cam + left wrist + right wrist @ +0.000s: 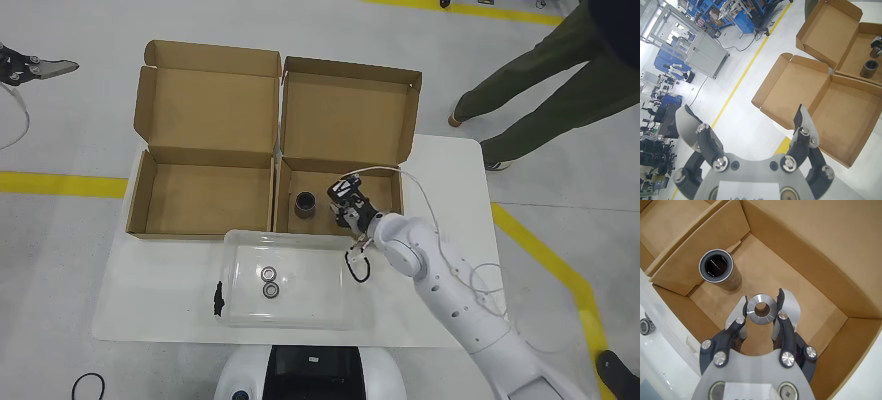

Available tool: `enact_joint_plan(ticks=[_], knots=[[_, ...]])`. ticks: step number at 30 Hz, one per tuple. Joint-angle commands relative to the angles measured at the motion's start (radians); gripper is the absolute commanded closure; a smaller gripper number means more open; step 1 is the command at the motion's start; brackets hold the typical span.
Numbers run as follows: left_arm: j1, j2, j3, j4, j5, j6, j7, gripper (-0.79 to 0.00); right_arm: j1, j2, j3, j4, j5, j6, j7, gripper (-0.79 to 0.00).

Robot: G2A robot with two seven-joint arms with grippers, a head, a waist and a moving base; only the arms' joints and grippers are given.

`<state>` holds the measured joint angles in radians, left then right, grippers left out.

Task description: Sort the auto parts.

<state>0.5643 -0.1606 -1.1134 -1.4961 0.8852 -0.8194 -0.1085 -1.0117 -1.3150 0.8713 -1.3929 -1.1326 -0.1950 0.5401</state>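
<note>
While the right gripper [762, 305] hangs inside the right-hand cardboard box [810, 262], its jaws are opening around a steel bushing [770, 313], near an upright dark bearing sleeve [730, 282]. Placing seems in hand; the bushing is now being let go.

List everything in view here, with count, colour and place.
table: one, white, under everything.
left box: one, brown, open, far half of the table.
right box: one, brown, open, beside the left box.
cylinder: one, dark, upright in the right box.
bushing: one, silver, within the right box, being let go.
tray: one, clear, near side, in front of the boxes.
bearings: two, grey, in the tray.
black piece: one, by the tray's left end.
right gripper: opening around the bushing.
left gripper: open, over the floor left of the table.
</note>
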Motion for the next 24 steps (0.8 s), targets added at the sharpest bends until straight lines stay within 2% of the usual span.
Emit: enact_joint_plan(ticks=[1, 5, 11, 14, 19, 24], knots=[[0.000, 0.000, 0.000, 0.000, 0.000, 0.000, 0.000, -0.785, 0.006, -0.003, -0.006, 0.011, 0.000, 0.002, 0.000, -0.256], [0.000, 0.000, 0.000, 0.000, 0.000, 0.000, 0.000, -0.785, 0.015, -0.010, -0.013, 0.026, 0.006, 0.003, -0.002, -0.388], [0.000, 0.000, 0.000, 0.000, 0.000, 0.000, 0.000, -0.785, 0.008, -0.011, -0.004, 0.009, 0.012, -0.031, -0.038, -0.446], [0.000, 0.000, 0.000, 0.000, 0.000, 0.000, 0.000, -0.785, -0.016, -0.004, 0.014, -0.030, -0.004, -0.038, -0.045, -0.517], [0.000, 0.000, 0.000, 0.000, 0.000, 0.000, 0.000, -0.785, -0.074, 0.012, 0.052, -0.143, -0.033, -0.059, -0.042, -0.554], [0.000, 0.000, 0.000, 0.000, 0.000, 0.000, 0.000, -0.785, -0.139, 0.029, 0.085, -0.263, -0.054, -0.125, -0.059, -0.588]])
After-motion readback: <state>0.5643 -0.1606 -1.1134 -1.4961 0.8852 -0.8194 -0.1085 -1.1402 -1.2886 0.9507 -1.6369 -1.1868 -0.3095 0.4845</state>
